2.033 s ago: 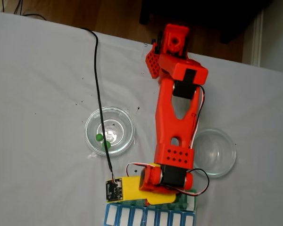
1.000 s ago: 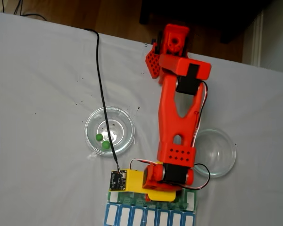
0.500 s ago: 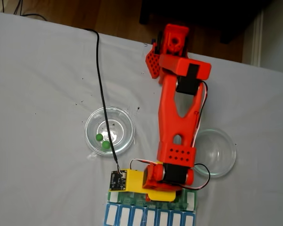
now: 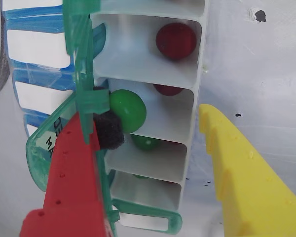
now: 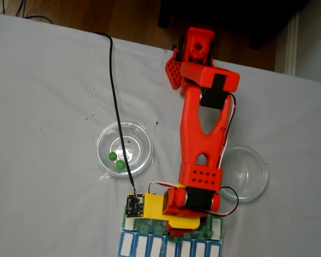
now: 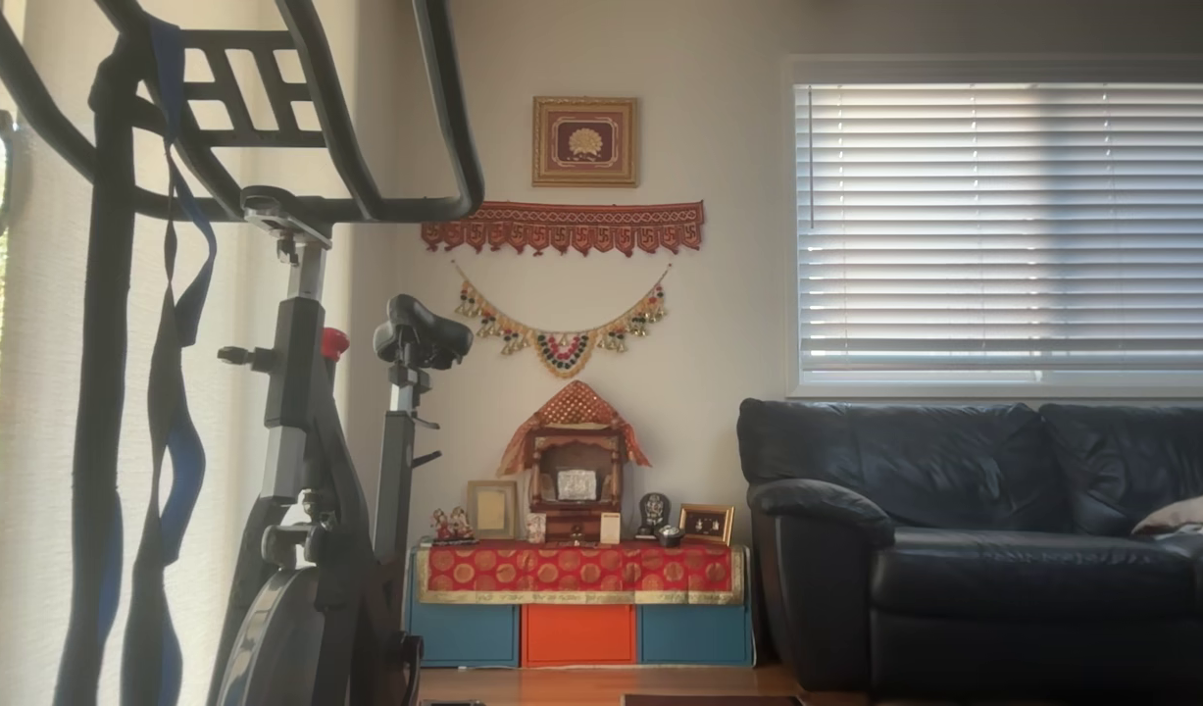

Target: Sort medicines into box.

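A: The gripper [image 4: 153, 131] is spread wide over the box [image 4: 195, 74]; a green ball [image 4: 128, 109] clings to its red finger's black pad.

B: It may drop into a neighbouring compartment, or roll onto the worktop [image 5: 48, 107].

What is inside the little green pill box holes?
Inside the box: a red ball, a green ball at the fingers, another green one below. Walls partly hide more balls.

Soft, even light covers the white worktop [image 5: 48, 96] in the fixed view, which is slightly blurred with faint shadows. The wrist view is bright and close, and the near fingers [image 4: 71, 187] look soft-edged. In the other view, daylight glows through the window blinds [image 6: 1013, 226], leaving the exercise bike [image 6: 307, 471] silhouetted.
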`<state>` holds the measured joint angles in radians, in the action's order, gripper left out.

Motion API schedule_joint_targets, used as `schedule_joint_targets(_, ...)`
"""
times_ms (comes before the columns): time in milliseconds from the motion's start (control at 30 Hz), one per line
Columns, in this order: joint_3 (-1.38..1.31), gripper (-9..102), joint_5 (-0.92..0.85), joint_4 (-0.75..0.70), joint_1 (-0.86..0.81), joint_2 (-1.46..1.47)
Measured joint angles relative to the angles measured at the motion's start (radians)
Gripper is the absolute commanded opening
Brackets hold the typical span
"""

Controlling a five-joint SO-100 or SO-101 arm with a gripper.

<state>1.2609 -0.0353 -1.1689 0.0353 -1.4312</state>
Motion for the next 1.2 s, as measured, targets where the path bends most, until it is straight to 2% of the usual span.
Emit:
schedule_joint_targets(367, 0.000, 30, -0.012, 0.000, 0.000, 0.000)
schedule_joint_targets(533, 0.000, 14, -0.012, -0.002, 0.000, 0.000)
schedule_joint_targets(633, 0.000, 12, -0.020, -0.011, 0.000, -0.006)
schedule_joint_targets(800, 0.000, 21, -0.021, -0.017, 0.000, -0.006)
schedule_joint_targets(1200, 0.000, 23, -0.021, -0.017, 0.000, -0.006)
